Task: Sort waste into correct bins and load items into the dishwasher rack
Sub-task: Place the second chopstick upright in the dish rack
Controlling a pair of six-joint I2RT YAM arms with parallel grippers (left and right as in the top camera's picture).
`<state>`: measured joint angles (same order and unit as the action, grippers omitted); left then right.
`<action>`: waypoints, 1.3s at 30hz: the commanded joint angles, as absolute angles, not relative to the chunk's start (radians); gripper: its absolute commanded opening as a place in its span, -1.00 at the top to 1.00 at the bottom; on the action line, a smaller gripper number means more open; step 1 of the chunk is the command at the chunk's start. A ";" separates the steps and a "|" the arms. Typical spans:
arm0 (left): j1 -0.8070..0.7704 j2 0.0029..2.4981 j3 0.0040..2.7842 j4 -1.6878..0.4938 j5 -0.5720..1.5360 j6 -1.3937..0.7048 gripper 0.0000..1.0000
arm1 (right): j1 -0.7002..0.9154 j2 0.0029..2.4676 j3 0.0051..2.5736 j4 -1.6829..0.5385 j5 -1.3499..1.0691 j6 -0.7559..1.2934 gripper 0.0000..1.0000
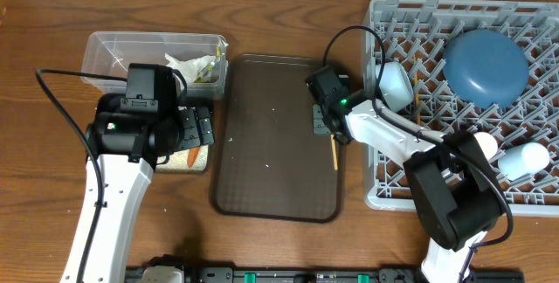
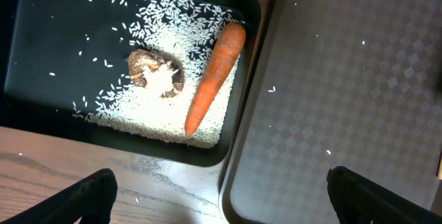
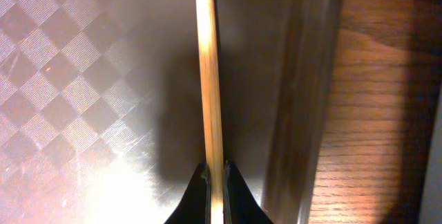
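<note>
My right gripper [image 3: 215, 182] is shut on a thin wooden chopstick [image 3: 208, 65] at the right edge of the brown serving tray [image 3: 83, 79]. In the overhead view the chopstick [image 1: 334, 154] pokes out below that gripper [image 1: 330, 130]. My left gripper [image 2: 221, 203] stands wide open and holds nothing, over the near corner of the black tray [image 2: 41, 99]. That tray holds an orange carrot [image 2: 215, 75], a brown food scrap [image 2: 155, 72] and white rice grains [image 2: 173, 37]. The clear tub [image 1: 113, 51] holds a white napkin [image 1: 183, 62] and a yellow-green wrapper [image 1: 207, 72]. The grey rack [image 1: 384, 191] carries the dark blue bowl [image 1: 486, 65] and a white bowl [image 1: 395, 85].
The serving tray [image 1: 275, 134] lies between the two arms with a few rice grains on it. Its raised rim [image 3: 304, 79] runs just right of the held chopstick, with bare wooden table [image 3: 380, 113] beyond. Pale cups [image 1: 524, 159] sit at the rack's right side.
</note>
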<state>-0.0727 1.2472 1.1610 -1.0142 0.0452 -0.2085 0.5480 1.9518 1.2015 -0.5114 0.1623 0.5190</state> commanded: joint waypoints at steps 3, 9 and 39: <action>-0.068 1.241 1.170 -1.017 0.033 -0.199 -0.96 | 0.543 1.849 1.230 -0.518 0.016 0.350 0.98; -0.068 1.241 1.170 -1.017 0.033 -0.199 -0.96 | 0.495 1.620 1.232 -0.519 -0.005 0.257 0.98; -0.068 1.241 1.170 -1.017 0.033 -0.199 -0.96 | -0.071 1.625 1.229 -0.692 0.121 0.031 -0.15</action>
<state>-0.0727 1.2472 1.1610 -1.0142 0.0452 -0.2085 -0.0628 1.6062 1.2293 -0.6910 0.0818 0.0467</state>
